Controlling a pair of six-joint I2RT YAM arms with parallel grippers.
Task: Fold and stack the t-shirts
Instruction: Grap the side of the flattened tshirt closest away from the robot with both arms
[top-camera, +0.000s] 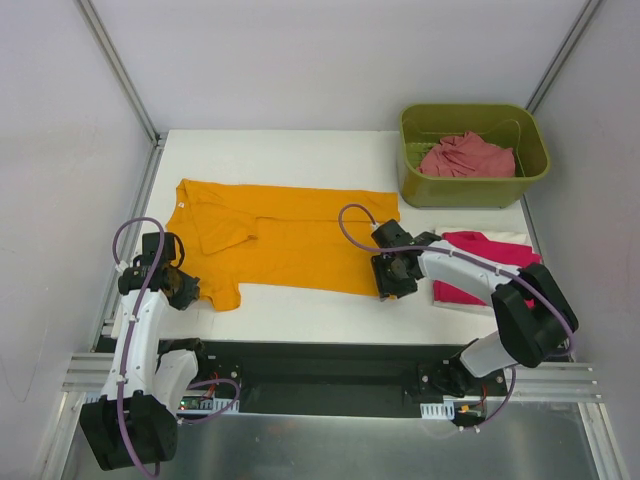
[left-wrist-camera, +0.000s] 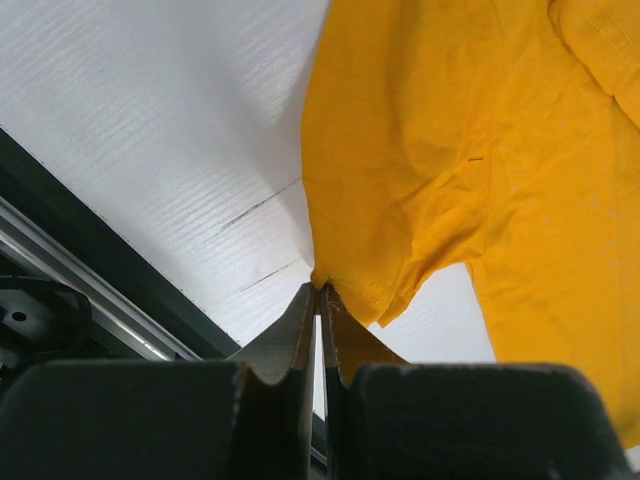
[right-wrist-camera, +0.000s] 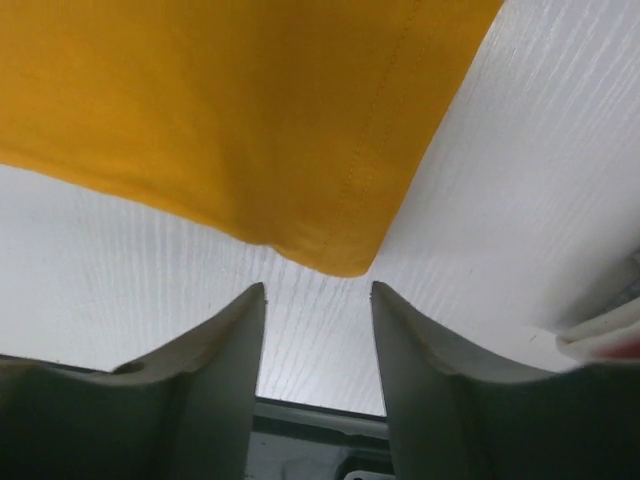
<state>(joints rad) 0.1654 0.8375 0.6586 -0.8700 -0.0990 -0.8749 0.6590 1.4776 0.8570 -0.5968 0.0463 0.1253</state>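
Observation:
The orange-yellow collared t-shirt (top-camera: 290, 240) lies partly folded across the white table (top-camera: 300, 150). My left gripper (top-camera: 186, 288) is at its near-left sleeve. In the left wrist view the jaws meet on the sleeve's hem corner (left-wrist-camera: 345, 285), pinching it. My right gripper (top-camera: 392, 282) sits at the shirt's near-right corner. In the right wrist view it (right-wrist-camera: 318, 288) stands open, and the hem corner (right-wrist-camera: 335, 250) lies just beyond the tips with nothing between them. A folded magenta t-shirt (top-camera: 492, 262) lies at the right. The salmon-pink t-shirt (top-camera: 465, 158) is bunched in the bin.
An olive-green plastic bin (top-camera: 475, 112) stands at the back right corner. The table's front edge and a dark rail (top-camera: 330, 360) run close behind both grippers. Metal frame posts (top-camera: 120, 70) rise at the back corners.

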